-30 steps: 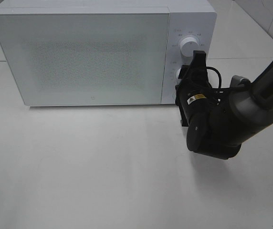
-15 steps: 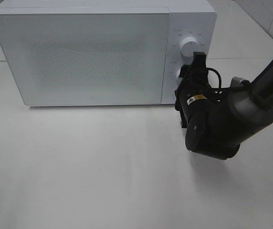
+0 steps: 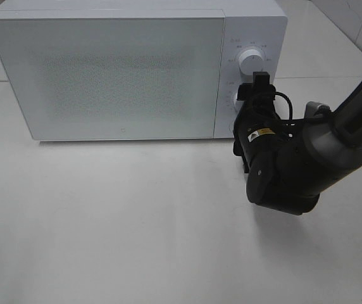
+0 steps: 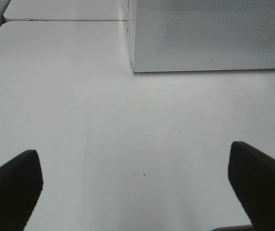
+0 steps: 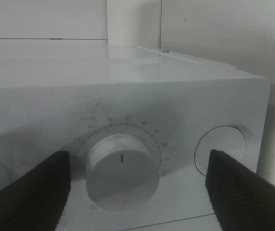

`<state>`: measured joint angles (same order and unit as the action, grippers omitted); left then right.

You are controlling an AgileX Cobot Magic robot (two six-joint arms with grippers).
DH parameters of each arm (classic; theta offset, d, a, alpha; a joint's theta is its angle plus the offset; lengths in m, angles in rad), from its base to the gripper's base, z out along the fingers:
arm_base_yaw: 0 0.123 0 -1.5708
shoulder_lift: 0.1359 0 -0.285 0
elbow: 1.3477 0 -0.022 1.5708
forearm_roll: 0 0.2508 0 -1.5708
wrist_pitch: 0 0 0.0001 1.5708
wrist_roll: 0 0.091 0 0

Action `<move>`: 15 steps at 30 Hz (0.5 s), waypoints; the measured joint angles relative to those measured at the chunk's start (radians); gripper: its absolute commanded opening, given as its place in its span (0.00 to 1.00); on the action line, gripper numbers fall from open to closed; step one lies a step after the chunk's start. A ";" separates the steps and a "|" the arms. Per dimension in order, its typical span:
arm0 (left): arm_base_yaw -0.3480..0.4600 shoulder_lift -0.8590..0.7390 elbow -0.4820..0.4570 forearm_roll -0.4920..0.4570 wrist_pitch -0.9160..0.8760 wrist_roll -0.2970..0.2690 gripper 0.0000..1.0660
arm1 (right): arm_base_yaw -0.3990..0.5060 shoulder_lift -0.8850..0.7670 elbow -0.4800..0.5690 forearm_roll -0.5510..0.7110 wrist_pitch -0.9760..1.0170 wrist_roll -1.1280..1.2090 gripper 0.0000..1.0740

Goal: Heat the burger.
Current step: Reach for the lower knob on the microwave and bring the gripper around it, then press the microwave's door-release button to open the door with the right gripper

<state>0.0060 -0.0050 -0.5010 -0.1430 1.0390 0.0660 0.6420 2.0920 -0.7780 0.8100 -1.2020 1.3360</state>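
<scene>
The burger is out of view; the white microwave [image 3: 111,69] stands shut with its frosted door closed. My right gripper [image 3: 249,96] is at the microwave's control panel, in front of the lower dial [image 3: 237,99]. In the right wrist view the gripper [image 5: 132,192] is open, its two black fingers [image 5: 29,192] standing either side of the lower dial [image 5: 123,178], which has a red mark. My left gripper [image 4: 137,192] is open and empty over the bare table, short of the microwave's front [image 4: 209,33]. It does not show in the exterior view.
The upper knob [image 3: 249,60] sits above the gripper on the panel. A round button [image 5: 221,150] lies beside the lower dial. The white table [image 3: 118,215] stretches in front of the microwave. The right arm [image 3: 295,164] occupies the right front area.
My right gripper has turned slightly at the lower dial; its upper finger now sits a little lower against the panel. The microwave has not moved.
</scene>
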 measured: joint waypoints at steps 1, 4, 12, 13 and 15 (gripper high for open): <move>0.000 0.000 0.000 0.000 0.000 0.000 0.97 | 0.008 0.000 0.004 -0.013 -0.007 0.000 0.71; 0.000 0.000 0.000 0.000 0.000 0.000 0.97 | 0.028 0.000 0.018 -0.031 -0.008 0.000 0.71; 0.000 0.000 0.000 0.000 0.000 0.000 0.97 | 0.046 -0.024 0.072 -0.065 -0.007 -0.005 0.71; 0.000 0.000 0.000 0.000 0.000 0.000 0.97 | 0.046 -0.038 0.084 -0.068 -0.007 -0.016 0.71; 0.000 0.000 0.000 0.000 0.000 0.000 0.97 | 0.046 -0.062 0.102 -0.074 -0.010 -0.029 0.71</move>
<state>0.0060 -0.0050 -0.5010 -0.1430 1.0390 0.0660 0.6880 2.0300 -0.6760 0.7360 -1.2120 1.3070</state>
